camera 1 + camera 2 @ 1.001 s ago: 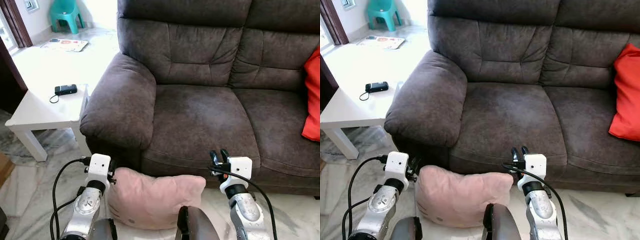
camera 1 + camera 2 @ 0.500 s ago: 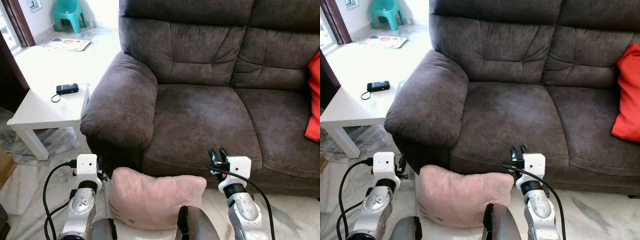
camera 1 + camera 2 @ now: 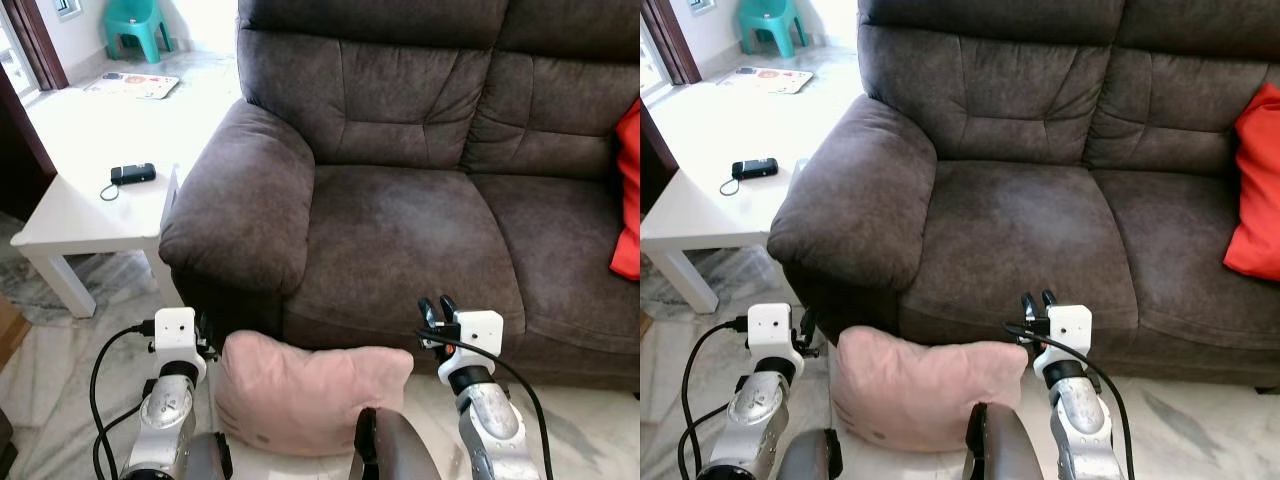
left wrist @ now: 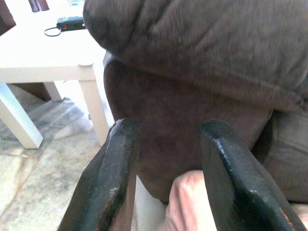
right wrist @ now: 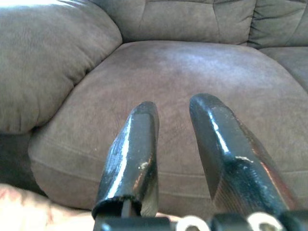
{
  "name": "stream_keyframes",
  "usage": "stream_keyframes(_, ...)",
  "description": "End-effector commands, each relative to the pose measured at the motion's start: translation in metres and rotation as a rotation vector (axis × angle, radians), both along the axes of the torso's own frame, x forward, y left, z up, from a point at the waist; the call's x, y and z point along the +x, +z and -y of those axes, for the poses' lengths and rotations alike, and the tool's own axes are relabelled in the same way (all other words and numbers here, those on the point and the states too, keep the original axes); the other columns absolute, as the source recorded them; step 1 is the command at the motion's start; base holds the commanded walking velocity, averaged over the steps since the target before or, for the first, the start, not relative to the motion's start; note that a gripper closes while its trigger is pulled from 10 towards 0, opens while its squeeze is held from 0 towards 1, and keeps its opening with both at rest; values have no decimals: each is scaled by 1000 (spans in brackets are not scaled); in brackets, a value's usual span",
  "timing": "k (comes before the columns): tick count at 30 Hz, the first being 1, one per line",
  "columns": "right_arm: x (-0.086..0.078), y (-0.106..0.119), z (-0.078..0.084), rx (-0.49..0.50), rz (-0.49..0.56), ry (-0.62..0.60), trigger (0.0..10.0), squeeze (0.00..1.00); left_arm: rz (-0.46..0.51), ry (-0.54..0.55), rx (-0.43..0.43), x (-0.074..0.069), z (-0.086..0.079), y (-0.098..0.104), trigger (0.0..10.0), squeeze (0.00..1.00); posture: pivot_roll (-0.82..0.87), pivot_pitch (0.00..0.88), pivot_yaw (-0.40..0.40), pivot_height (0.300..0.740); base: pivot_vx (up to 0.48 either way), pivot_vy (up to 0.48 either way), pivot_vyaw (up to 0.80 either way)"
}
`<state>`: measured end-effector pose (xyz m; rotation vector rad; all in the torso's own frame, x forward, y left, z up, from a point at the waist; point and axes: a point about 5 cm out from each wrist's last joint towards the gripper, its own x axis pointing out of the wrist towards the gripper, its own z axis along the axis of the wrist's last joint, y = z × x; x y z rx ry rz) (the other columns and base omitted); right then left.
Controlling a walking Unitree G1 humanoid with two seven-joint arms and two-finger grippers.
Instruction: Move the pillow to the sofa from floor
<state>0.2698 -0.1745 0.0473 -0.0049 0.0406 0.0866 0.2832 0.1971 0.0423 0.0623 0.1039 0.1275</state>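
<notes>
Your pink pillow (image 3: 300,395) sits on the floor (image 3: 60,385), propped against the near front of the brown sofa (image 3: 400,230) below its left armrest — the right end of its near edge is hidden behind the robot's body. The left claw (image 4: 166,159) hovers just left of the pillow, fingers spread and holding nothing. The right claw (image 5: 171,139) is raised at the pillow's right corner, over the seat edge, fingers parted and empty too. A red cushion (image 3: 1252,190) at the far right is cut off. On the white bench (image 3: 80,215) lies a small dark device (image 3: 132,173), too small to identify.
</notes>
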Motion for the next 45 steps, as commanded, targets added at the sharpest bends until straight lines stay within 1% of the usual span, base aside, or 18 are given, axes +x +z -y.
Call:
stream_keyframes(1, 0, 1, 2, -1, -1, -4, 10000, 0, -24, -5, -5, 0, 1, -3, 10000, 0, 53, 0, -85, 484, 0, 0, 0)
stream_keyframes(7, 0, 2, 3, -2, 12, -5, 10000, 0, -23, -13, -11, 1, 1, -3, 10000, 0, 52, 0, -85, 484, 0, 0, 0)
stream_keyframes(9, -1, 2, 3, -7, 12, -4, 10000, 0, -28, -47, -30, 1, 3, -3, 10000, 0, 51, 0, -86, 484, 0, 0, 0)
stream_keyframes(10, -1, 2, 3, -7, 12, -4, 10000, 0, -28, -47, -30, 1, 3, -3, 10000, 0, 51, 0, -86, 484, 0, 0, 0)
stream_keyframes(12, -1, 3, 3, -6, 13, -4, 10000, 0, -37, -79, -57, 2, 5, -4, 10000, 0, 51, 0, -86, 484, 0, 0, 0)
stream_keyframes(13, -1, 3, 3, -6, 13, -4, 10000, 0, -58, -120, -89, 1, 9, -7, 10000, 0, 54, 0, -87, 484, 0, 0, 0)
stream_keyframes(15, 0, 3, 4, -6, 14, -4, 10000, 0, -73, -170, -78, 0, 11, -8, 10000, 0, 53, 0, -86, 484, 0, 0, 0)
stream_keyframes(17, 0, 3, 4, -7, 13, -4, 10000, 0, -80, -163, -74, -1, 11, -9, 10000, 0, 51, 0, -85, 484, 0, 0, 0)
stream_keyframes(20, 0, 2, 4, -4, 11, -6, 10000, 0, -133, -156, -69, -5, 7, -18, 10000, 0, 53, 0, -86, 484, 0, 0, 0)
stream_keyframes(21, 0, 2, 4, -4, 11, -6, 10000, 0, -133, -156, -69, -5, 7, -18, 10000, 0, 53, 0, -86, 484, 0, 0, 0)
stream_keyframes(23, 1, 3, 4, -5, 12, -5, 10000, 0, -151, -160, -41, -6, 6, -21, 10000, 0, 54, 0, -87, 484, 0, 0, 0)
stream_keyframes(30, 3, 3, 4, -2, 2, -7, 10000, 0, -150, -168, -35, -6, 6, -19, 10000, 0, 56, 0, -89, 484, 0, 0, 0)
stream_keyframes(42, 1, 1, 4, -1, -9, -5, 10000, 0, -141, -161, -22, -6, 6, -18, 10000, 0, 54, 0, -87, 484, 0, 0, -577)
stream_keyframes(45, 1, 3, 3, -2, 12, 1, 10000, 0, -135, -146, -18, -6, 5, -17, 10000, 0, 54, 0, -87, 484, 0, 0, -185)
